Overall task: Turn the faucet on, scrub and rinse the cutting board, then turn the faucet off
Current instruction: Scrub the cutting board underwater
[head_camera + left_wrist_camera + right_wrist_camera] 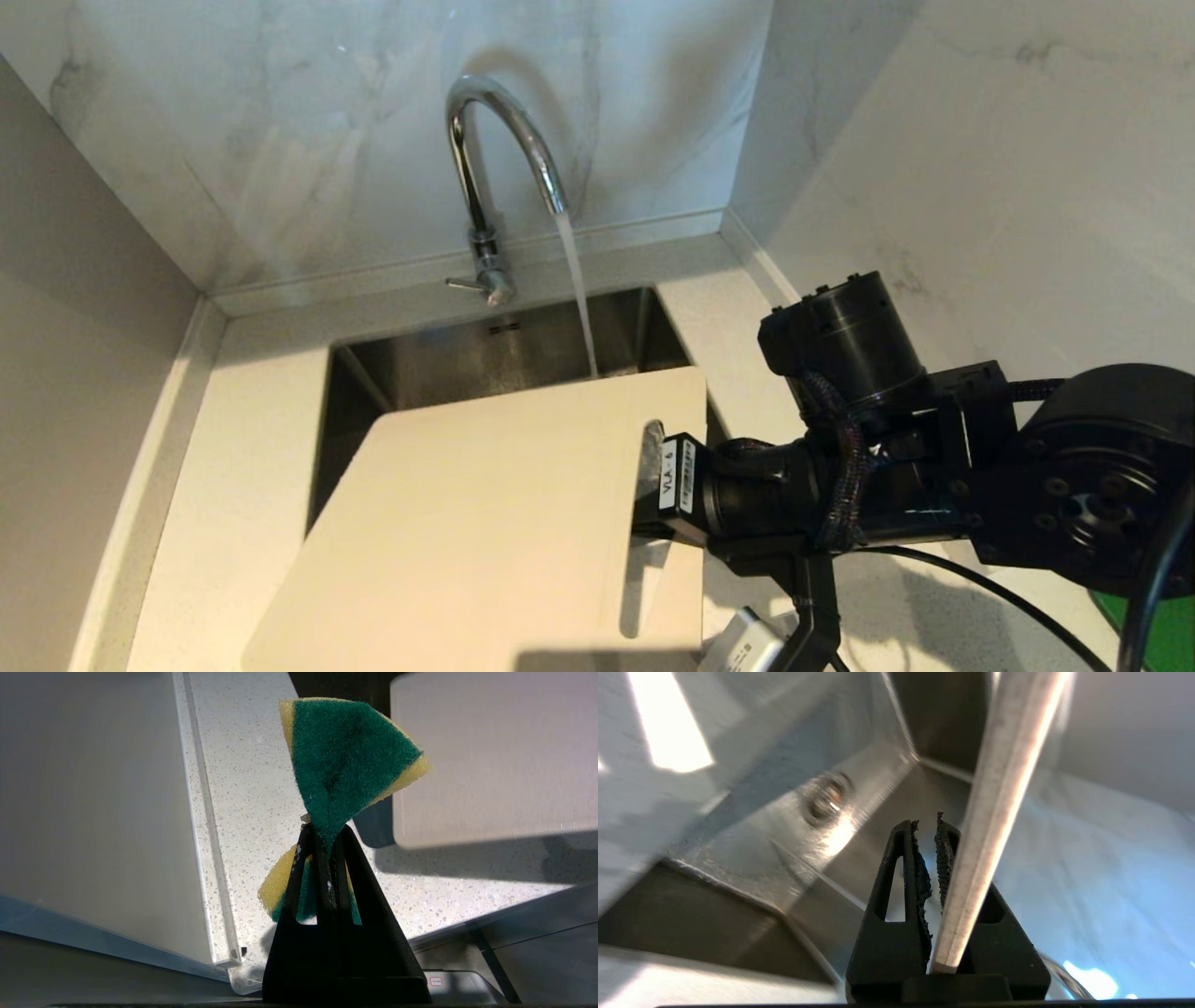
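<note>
The right gripper [931, 833] has its fingers clamped on the cutting board [485, 523], centre frame, tilted over the sink [523, 350]; the faucet [495, 140] stream falls just past its upper edge. The left gripper [322, 835] (out of the head view) pinches a sponge [348, 760].

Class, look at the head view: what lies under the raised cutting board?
Under the cutting board, held by the right gripper, lie the steel sink and speckled counter. The sink's floor and drain are covered there.

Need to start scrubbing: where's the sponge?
In the left wrist view, the sponge is clamped in the left gripper, above the speckled countertop beside the cutting board.
</note>
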{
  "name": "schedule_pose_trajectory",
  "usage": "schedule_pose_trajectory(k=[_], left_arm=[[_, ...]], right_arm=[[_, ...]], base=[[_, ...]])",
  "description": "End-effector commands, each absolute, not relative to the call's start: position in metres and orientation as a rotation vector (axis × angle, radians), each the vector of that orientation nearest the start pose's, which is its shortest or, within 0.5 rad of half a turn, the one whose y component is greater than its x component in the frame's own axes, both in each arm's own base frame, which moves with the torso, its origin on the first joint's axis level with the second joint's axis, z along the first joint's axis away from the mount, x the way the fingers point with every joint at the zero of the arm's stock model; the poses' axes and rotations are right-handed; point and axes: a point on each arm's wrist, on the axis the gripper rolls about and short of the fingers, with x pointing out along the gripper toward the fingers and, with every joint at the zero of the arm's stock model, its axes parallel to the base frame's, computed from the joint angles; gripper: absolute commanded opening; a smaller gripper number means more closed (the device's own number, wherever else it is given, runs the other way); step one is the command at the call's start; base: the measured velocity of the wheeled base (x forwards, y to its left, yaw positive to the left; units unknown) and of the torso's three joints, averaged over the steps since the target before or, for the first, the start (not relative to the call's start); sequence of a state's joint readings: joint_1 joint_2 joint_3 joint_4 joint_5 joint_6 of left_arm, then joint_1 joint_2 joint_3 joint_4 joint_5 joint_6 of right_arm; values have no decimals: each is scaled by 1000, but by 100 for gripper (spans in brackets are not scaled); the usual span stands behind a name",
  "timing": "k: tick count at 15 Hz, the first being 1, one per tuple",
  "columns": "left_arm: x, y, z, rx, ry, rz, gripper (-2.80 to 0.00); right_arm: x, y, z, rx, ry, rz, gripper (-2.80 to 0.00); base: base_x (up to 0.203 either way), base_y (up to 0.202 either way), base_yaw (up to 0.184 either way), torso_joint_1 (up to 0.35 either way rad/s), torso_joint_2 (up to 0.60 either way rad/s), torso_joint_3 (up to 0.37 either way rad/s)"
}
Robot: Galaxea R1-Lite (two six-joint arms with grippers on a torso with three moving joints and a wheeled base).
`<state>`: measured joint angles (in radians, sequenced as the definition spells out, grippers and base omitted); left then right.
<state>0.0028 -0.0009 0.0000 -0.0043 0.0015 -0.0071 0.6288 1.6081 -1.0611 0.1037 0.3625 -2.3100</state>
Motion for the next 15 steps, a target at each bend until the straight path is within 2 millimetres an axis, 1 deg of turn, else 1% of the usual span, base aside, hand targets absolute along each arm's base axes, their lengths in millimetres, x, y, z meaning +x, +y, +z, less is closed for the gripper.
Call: schedule_pose_trajectory(k=[1,4,6,8,11,13,15], left_arm=[[-23,0,76,-8,-6,5,-280],[-23,0,76,-7,-6,5,-280],[-23,0,76,-8,-6,5,-280],[-23,0,76,-8,-6,5,-280],[-23,0,76,-8,-6,5,-280],[-23,0,76,-8,-6,5,-280],[-23,0,76,-7,-6,6,-280]], right_arm=[[222,172,216,-2084,-747,1287,-280],[227,174,228,-2143,-740,1328,-280],[235,176,237,-2203,-732,1343,-280],[240,173,240,-2292,-681,1367,-280],[253,177,244,-2329,-671,1332,-280],[265,184,255,-2347,-716,1269,-280],[277,190,259,-2365,-756,1236,-280]], base=[[0,0,0,0,0,0],[0,0,0,0,0,0],[0,0,0,0,0,0],[0,0,0,0,0,0],[0,0,0,0,0,0],[0,0,0,0,0,0],[0,0,0,0,0,0]])
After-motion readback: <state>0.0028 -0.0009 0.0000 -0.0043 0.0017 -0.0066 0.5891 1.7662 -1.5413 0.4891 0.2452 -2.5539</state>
